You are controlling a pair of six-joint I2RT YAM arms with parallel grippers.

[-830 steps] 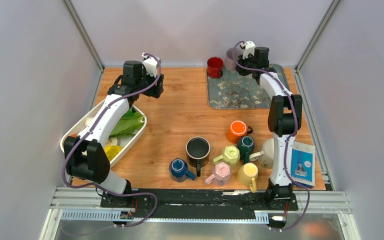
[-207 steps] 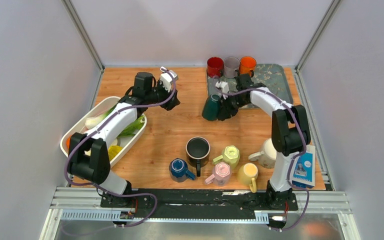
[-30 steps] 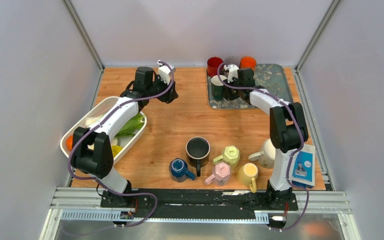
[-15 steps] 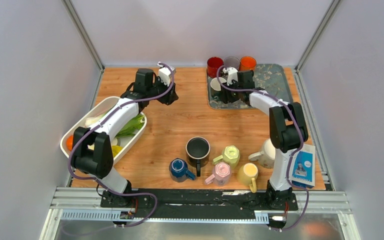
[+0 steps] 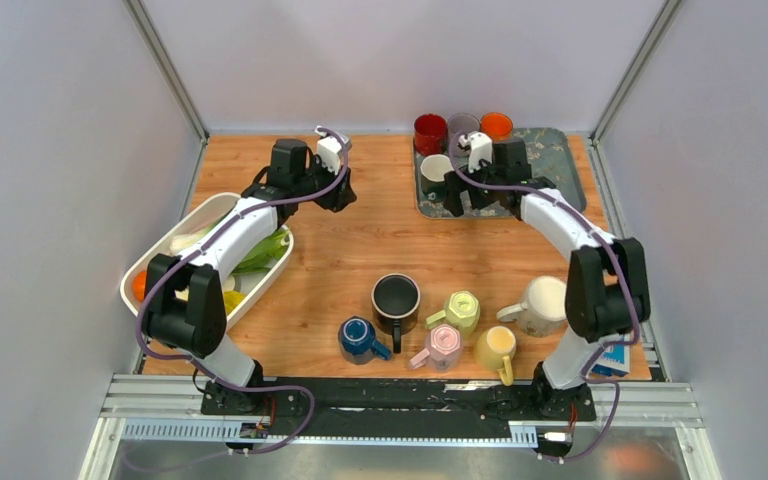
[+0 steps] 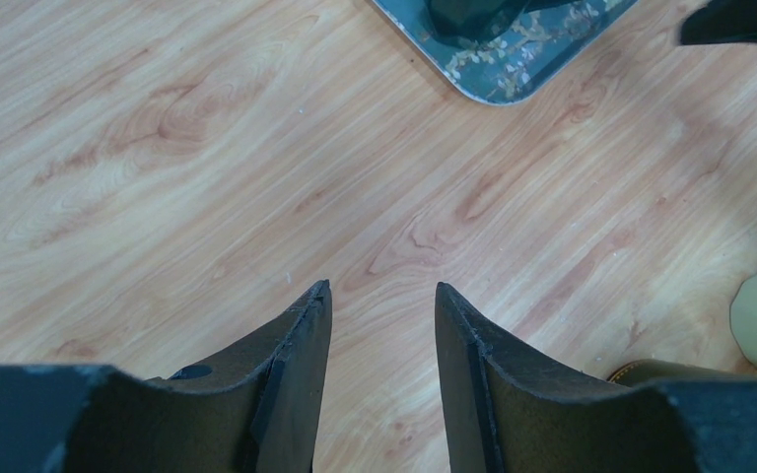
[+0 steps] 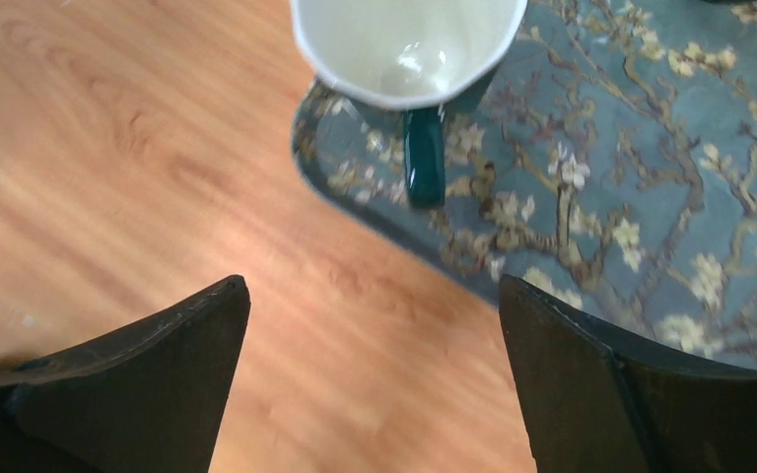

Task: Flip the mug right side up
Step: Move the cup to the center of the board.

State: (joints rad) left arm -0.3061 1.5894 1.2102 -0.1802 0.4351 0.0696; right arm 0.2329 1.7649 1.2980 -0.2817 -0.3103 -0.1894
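The dark green mug (image 5: pixel 436 168) with a white inside stands upright on the left part of the flowered mat (image 5: pixel 545 185). In the right wrist view the dark green mug (image 7: pixel 409 44) has its mouth up and its handle pointing toward me. My right gripper (image 5: pixel 465 195) hangs just in front of it over the mat's near edge. The right gripper (image 7: pixel 372 286) is wide open with nothing between its fingers. My left gripper (image 5: pixel 338 192) hovers over bare wood left of the mat. The left gripper (image 6: pixel 382 287) is open and empty.
Red (image 5: pixel 429 127), grey (image 5: pixel 463 123) and orange (image 5: pixel 496 125) mugs line the mat's back edge. Near the front stand a black mug (image 5: pixel 396 297) and several coloured ones. A white basket (image 5: pixel 278 262) of vegetables sits at the left.
My right gripper opened, let go of the green mug and drew back toward the near right. The mug stays upright on the mat. The left arm has moved a little.
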